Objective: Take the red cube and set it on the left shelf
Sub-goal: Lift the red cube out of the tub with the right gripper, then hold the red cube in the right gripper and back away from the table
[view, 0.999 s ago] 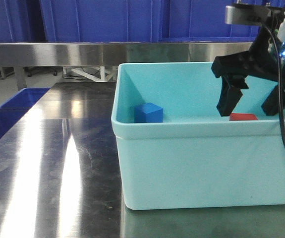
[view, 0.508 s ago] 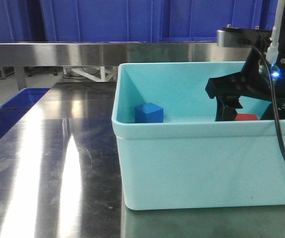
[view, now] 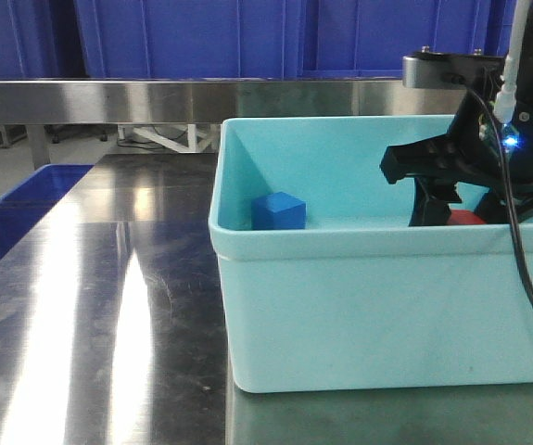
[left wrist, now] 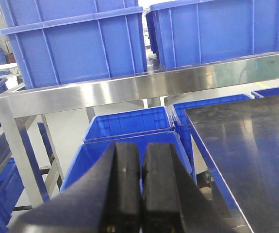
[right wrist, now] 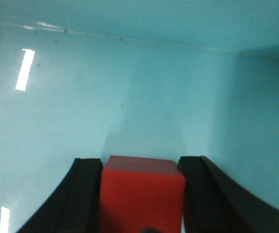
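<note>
Steel desk (view: pixel 108 306) and turquoise tub (view: pixel 359 306): right hand (view: pixel 461 209), lowered since a second ago, now grips the red cube (right wrist: pixel 141 189) on the tub floor, ready for lifting; left hand (left wrist: pixel 140 189) rests closed, empty.

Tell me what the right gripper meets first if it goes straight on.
Likely the floor of the turquoise tub just ahead; the red cube sits between the fingers of the right gripper. Depth unclear.

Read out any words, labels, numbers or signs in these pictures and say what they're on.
None can be read. The turquoise tub, the red cube, the blue cube, the blue crates and the steel table all look plain, with no label or number in view.
</note>
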{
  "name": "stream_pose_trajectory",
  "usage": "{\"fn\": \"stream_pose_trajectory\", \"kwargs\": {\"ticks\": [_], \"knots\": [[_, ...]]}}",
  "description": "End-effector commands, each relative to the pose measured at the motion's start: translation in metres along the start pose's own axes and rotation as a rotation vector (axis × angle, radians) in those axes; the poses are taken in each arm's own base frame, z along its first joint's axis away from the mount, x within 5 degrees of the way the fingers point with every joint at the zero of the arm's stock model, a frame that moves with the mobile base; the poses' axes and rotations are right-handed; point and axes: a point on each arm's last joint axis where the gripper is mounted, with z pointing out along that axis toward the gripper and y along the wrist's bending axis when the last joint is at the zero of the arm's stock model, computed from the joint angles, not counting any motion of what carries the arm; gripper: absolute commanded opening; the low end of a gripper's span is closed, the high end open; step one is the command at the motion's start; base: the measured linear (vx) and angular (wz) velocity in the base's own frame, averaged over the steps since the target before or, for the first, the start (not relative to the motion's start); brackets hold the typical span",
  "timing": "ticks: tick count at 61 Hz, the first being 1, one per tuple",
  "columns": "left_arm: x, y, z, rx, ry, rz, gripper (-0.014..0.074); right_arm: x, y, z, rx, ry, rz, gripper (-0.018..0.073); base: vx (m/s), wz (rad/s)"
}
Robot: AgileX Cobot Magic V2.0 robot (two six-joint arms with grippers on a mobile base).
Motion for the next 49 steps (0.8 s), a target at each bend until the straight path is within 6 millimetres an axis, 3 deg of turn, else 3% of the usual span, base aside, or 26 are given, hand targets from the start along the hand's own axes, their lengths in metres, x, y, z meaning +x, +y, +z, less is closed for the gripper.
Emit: {"fn": "stream_pose_trajectory", "kwargs": {"ticks": [1, 7, 16, 27, 37, 49], "knots": [[0.0, 0.0, 0.001, -0.004, -0.062, -0.005, 0.0106, -0.023, 0.007, -0.036, -0.038, -0.189, -0.013, 0.0074, 0.0, 0.0], [0.0, 0.0, 0.001, -0.004, -0.062, -0.005, 0.0106, -0.031, 0.009, -0.062, -0.058, -0.289, -0.014, 0.0057, 0.0, 0.0], [0.0, 0.0, 0.001, -0.004, -0.062, -0.005, 0.0106, -0.039, 0.011, -0.117, -0.101, -0.533, -0.024, 0.0059, 0.0, 0.0], [0.0, 0.0, 0.001, -0.004, -0.062, -0.005, 0.0106, -0.032, 0.004, -0.174, -0.12, -0.779, -0.031, 0.0059, 0.0, 0.0], [0.0, 0.0, 0.001, -0.004, -0.062, -0.005, 0.0106, -0.004, -0.013, -0.205, -0.095, -0.874, 0.0, 0.0059, 0.0, 0.0], [0.0, 0.0, 0.001, -0.004, -0.062, -0.005, 0.0106, 0.044, -0.025, -0.221, -0.076, -0.933, 0.018, 0.0059, -0.01, -0.08]]}}
